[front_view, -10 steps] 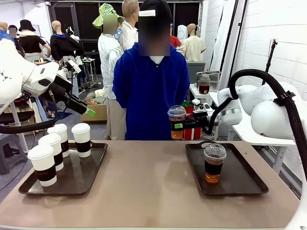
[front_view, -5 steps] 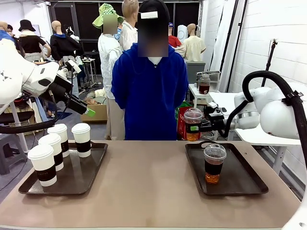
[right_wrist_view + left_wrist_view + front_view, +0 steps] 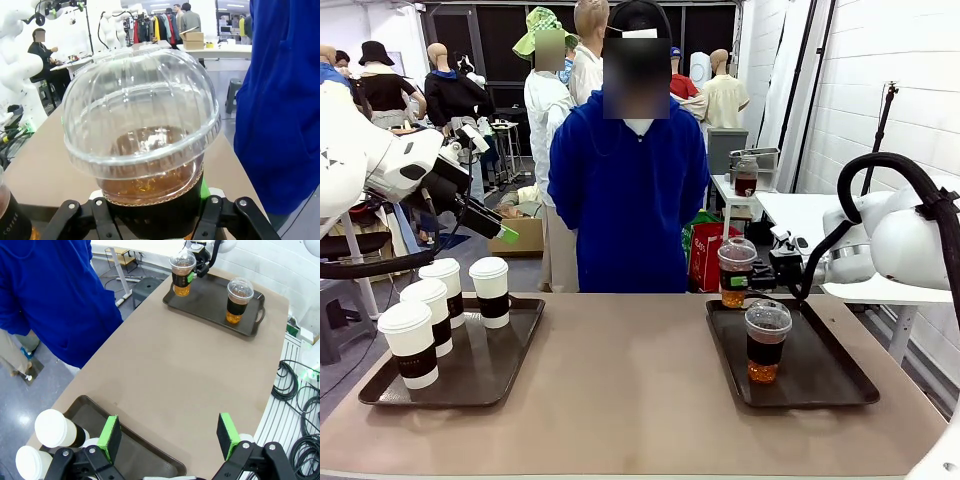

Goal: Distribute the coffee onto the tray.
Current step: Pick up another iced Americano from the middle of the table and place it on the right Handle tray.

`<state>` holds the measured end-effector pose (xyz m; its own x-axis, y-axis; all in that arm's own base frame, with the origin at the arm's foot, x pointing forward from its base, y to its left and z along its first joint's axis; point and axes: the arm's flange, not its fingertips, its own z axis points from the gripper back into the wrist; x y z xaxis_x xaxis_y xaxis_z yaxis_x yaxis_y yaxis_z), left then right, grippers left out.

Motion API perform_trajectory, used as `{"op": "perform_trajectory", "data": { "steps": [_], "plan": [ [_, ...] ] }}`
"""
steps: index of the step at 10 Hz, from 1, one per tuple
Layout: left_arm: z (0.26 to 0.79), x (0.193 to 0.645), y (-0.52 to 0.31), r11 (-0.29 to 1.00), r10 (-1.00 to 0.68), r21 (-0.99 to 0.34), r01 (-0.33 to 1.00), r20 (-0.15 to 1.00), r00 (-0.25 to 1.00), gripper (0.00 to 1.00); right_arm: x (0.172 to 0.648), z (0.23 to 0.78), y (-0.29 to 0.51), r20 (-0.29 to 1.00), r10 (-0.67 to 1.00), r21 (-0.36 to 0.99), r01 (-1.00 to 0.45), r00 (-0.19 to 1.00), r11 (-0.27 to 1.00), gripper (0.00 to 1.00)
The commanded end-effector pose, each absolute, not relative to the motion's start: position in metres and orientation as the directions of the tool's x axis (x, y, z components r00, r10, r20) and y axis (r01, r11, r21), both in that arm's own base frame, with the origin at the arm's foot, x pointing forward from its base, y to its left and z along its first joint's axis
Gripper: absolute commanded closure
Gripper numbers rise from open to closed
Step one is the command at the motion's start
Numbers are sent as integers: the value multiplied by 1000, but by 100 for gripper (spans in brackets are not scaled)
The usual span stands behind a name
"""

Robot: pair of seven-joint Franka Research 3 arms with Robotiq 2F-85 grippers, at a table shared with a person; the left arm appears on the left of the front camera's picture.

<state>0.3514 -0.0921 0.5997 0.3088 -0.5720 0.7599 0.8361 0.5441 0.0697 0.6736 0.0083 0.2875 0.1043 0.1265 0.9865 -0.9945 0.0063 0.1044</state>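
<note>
Now right tool point(image 3: 752, 280) clamps 1 dome-lidded cup point(image 3: 736, 271).

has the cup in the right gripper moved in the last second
Yes. The held cup has gone right and down, from in front of the person's blue top to the far left corner of the right tray.

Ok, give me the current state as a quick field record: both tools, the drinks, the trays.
right tool: shut on the clear dome-lidded cup, holding it by its dark band at the far left corner of the right tray
second dome-lidded cup: standing upright on the right tray, nearer the robot
left tool: open, holding nothing, raised over the left tray
paper cups: four, white lids, dark sleeves, upright on the left tray
person: standing at the far side in a blue top
</note>
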Motion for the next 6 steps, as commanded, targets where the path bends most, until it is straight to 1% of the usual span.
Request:
{"op": "perform_trajectory", "data": {
  "steps": [1,6],
  "plan": [
    [599,351,-91,539,-569,62,840,762,309,0,658,290,6,991,104,88,-996,88,2,37],
    [599,351,-91,539,-569,62,840,762,309,0,647,273,5,988,106,112,-994,112,7,37]
  ]
}}
